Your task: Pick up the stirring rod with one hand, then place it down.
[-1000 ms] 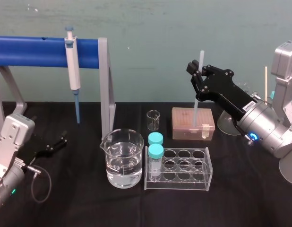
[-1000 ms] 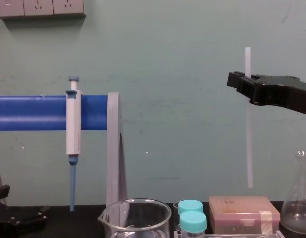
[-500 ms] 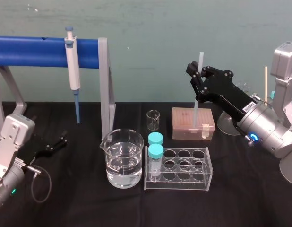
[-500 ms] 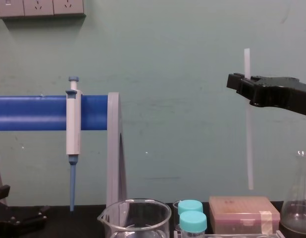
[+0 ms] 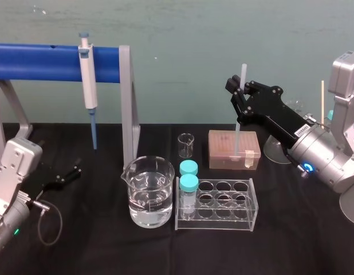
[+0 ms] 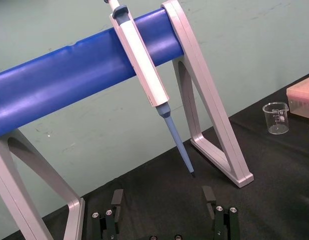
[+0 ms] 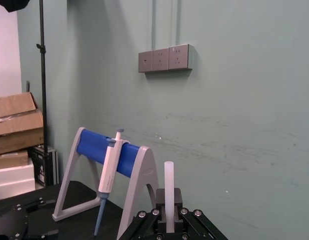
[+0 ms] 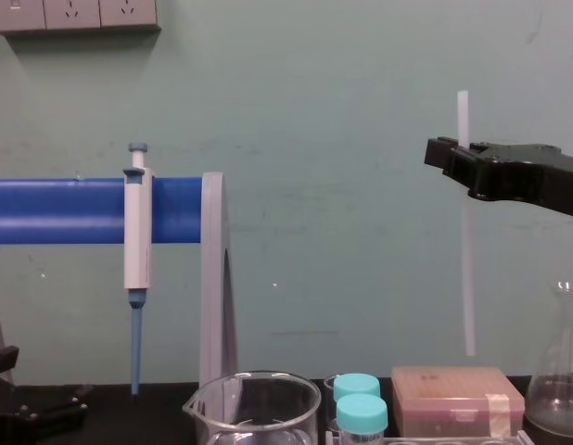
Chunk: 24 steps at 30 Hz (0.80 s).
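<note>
Right gripper [image 5: 239, 91]: I have it clenched on the stirring rod [image 8: 467, 278], high over the table.
Rod axis: upright through the jaws, with a short stub above them and the long part hanging below.
Lower end: just above the pink box [image 5: 223, 150], apart from it by my judgement.
Left gripper [image 6: 163, 197]: parked low, jaws spread, well apart from the rod.
Placing: I reckon the right arm must lower it.

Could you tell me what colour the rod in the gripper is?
The rod is translucent white, clearest in chest view.
</note>
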Each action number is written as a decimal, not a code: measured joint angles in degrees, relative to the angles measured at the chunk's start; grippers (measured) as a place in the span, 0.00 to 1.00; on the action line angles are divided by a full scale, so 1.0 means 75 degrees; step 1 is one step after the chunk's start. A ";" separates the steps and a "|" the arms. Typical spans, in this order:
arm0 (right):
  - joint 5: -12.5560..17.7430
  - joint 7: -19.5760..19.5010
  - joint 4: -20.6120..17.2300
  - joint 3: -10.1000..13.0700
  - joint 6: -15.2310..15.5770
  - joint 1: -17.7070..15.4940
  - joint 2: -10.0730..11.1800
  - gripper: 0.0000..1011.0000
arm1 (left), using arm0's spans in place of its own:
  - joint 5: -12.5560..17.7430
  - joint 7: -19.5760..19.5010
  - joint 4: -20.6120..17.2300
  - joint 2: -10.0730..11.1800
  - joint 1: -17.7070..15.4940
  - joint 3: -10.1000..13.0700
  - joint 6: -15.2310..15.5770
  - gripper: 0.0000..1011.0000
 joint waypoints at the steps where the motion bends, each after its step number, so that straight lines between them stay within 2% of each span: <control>1: 0.0000 -0.0002 -0.0002 -0.0001 0.0001 -0.0001 0.0000 0.07 | 0.0000 0.0000 0.0000 0.0000 0.0000 0.0000 0.0000 0.99; 24: -0.0012 -0.0050 -0.0069 -0.0017 0.0009 -0.0058 -0.0006 0.07 | 0.0000 0.0000 0.0000 0.0000 0.0000 0.0000 0.0000 0.99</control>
